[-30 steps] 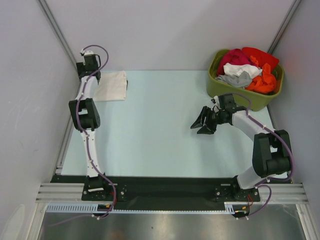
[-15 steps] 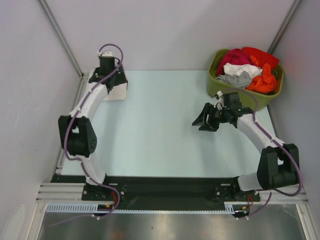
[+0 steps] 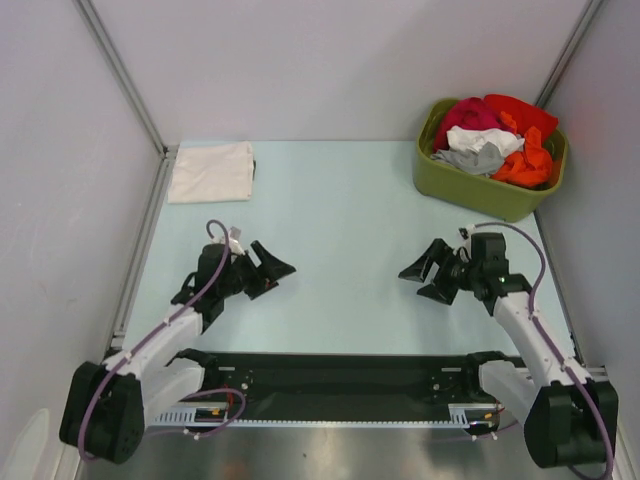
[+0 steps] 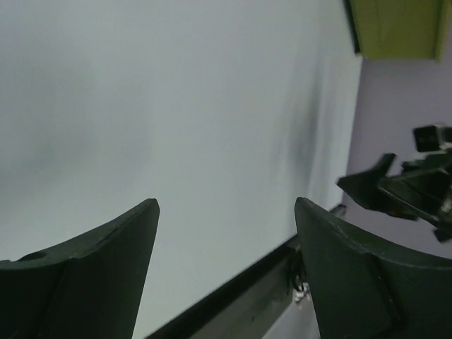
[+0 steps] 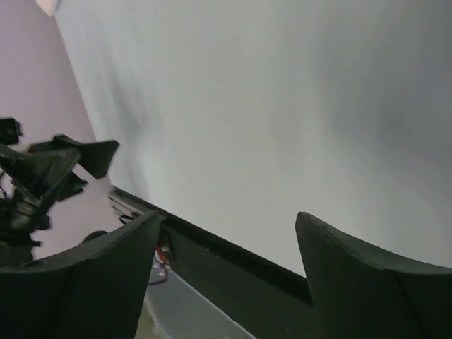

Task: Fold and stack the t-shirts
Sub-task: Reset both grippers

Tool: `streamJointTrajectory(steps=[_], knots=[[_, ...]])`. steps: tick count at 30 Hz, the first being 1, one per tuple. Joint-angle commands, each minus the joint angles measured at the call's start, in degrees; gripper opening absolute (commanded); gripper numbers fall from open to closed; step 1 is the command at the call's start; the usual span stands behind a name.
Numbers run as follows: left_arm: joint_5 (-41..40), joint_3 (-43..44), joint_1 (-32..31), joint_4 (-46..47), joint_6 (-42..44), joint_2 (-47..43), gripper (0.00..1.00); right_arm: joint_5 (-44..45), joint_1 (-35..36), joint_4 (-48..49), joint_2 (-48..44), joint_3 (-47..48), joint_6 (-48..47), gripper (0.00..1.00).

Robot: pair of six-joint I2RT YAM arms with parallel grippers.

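Note:
A folded cream-white t-shirt (image 3: 211,171) lies as a small rectangle at the table's far left corner. More clothes, red, white, grey and orange (image 3: 492,140), are heaped in the olive-green tub (image 3: 487,190) at the far right. My left gripper (image 3: 267,272) is open and empty, low over the near left of the table, far from the folded shirt. My right gripper (image 3: 425,279) is open and empty over the near right. Each wrist view shows its own fingers, bare table and the other gripper; the right gripper (image 4: 395,187) shows in the left wrist view, the left gripper (image 5: 49,169) in the right wrist view.
The pale blue table top (image 3: 340,240) is walled by grey panels on three sides. A black rail (image 3: 330,365) runs along the near edge between the arm bases. The tub's corner (image 4: 395,28) shows in the left wrist view.
My left arm has drawn back from the folded shirt at the far left to the near left of the table. My right arm has pulled back toward the near edge. Both grippers stay open.

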Motion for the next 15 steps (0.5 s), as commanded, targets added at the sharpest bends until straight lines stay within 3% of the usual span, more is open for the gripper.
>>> streamJointTrajectory(steps=[1, 2, 9, 13, 15], knots=[[10.36, -6.79, -0.17, 10.62, -7.53, -10.15, 0.84, -2.92, -0.64, 5.98, -8.18, -10.95, 7.62, 0.87], [11.51, -8.72, -0.17, 10.88, -8.67, -12.80, 0.84, -3.63, -0.73, 10.00, -14.05, -13.88, 11.29, 0.99], [19.08, -30.94, -0.52, 25.11, -27.21, -35.21, 0.84, -7.07, -0.64, 11.56, -39.46, -31.30, 21.34, 1.00], [20.05, -34.40, -0.52, 25.65, -33.45, -48.40, 0.88, -12.58, -0.64, 12.14, -52.49, -37.89, 27.47, 1.00], [19.61, -34.75, -0.61, 29.76, -38.45, -55.08, 0.92, -16.62, -0.64, 23.53, -53.92, -40.00, 31.26, 1.00]])
